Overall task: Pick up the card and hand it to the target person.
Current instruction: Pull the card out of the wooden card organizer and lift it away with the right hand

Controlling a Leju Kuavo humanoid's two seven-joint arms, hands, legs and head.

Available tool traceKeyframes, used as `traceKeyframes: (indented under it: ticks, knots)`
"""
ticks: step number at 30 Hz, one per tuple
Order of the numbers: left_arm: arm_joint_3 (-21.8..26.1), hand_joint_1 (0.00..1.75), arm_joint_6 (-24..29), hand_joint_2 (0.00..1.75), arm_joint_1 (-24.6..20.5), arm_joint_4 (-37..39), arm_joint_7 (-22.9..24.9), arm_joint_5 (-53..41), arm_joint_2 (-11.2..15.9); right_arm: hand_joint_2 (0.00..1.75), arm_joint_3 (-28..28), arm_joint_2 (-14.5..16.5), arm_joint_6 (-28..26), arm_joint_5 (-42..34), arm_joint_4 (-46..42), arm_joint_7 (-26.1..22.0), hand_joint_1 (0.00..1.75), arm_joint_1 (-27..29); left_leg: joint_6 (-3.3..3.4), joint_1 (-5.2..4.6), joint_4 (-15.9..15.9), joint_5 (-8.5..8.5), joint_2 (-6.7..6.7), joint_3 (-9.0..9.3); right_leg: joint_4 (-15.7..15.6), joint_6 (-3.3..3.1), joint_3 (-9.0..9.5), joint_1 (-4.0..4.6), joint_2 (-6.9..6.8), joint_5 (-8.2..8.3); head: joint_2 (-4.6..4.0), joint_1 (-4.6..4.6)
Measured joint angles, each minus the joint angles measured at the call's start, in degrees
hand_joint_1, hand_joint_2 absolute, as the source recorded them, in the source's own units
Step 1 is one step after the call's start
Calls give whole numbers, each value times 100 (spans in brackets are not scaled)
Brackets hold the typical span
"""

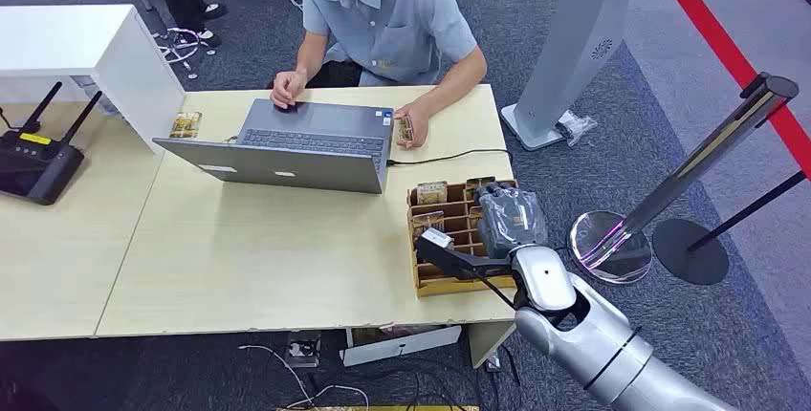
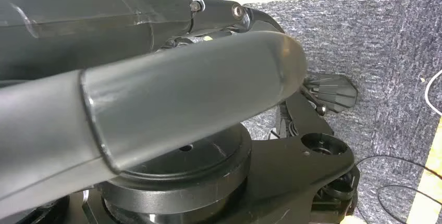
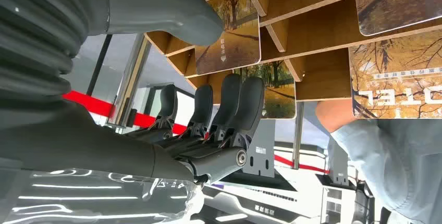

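Head view: right hand sits over the far-right part of the card rack, which stands on the bench near its right edge. Cards stand upright in the rack's slots; a few show just left of the hand, e.g. one card at the rack's far-left corner. Person sits across the bench, beyond the hand and to its left, one hand on a laptop, the other holding a small card-like item by the laptop's corner.

Right wrist view: fingers are spread, lined up side by side, thumb apart from them. A card lies between thumb and fingers, close to the thumb tip; can't tell if it's touching. More cards sit in neighbouring slots w/ wooden dividers between.

Left hand: left wrist view gives dark body parts and carpet, fingers not readable, so can't tell its state.

Step, by my read: approach/pre-grasp at the rack; card not yet picked, handover not begun.

Next move prob. calls for: lower the hand so thumb and fingers straddle one card's top edge, pinch only that card, avoid the dividers, lift straight out of the slot. Then swing away from the rack toward the person, who's far-left of the hand, clearing the laptop lid and cable.
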Motion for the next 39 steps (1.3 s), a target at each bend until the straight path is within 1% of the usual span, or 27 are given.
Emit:
traceKeyframes:
  ticks: [6,15,21,24,36,39]
  knots:
    - [0,0,2,0,0,0,0,2,0,175,4,0,62,32,6,10,98,1,0,0,0,0,0,0,0,0,0,0,0,0,0,0]
    - [0,0,4,0,0,0,0,4,0,175,0,0,120,80,6,23,99,8,0,0,0,0,0,1,0,0,0,0,0,0,0,0]
    - [0,0,7,0,0,0,0,4,0,175,-1,-2,153,116,6,30,105,7,0,0,0,0,0,1,0,0,0,0,0,0,0,0]
    - [0,0,5,0,0,0,-1,4,0,175,-2,-6,193,137,6,36,112,3,0,0,0,0,0,1,0,0,0,0,0,0,0,0]
    - [2,0,6,0,1,0,-16,11,0,175,7,-119,558,379,-87,121,109,-3,0,0,0,0,0,1,0,0,0,0,0,0,0,1]
    - [2,0,10,0,1,0,-24,17,0,175,37,-167,712,440,-146,120,114,-18,0,0,0,0,0,1,0,0,0,0,0,0,0,0]
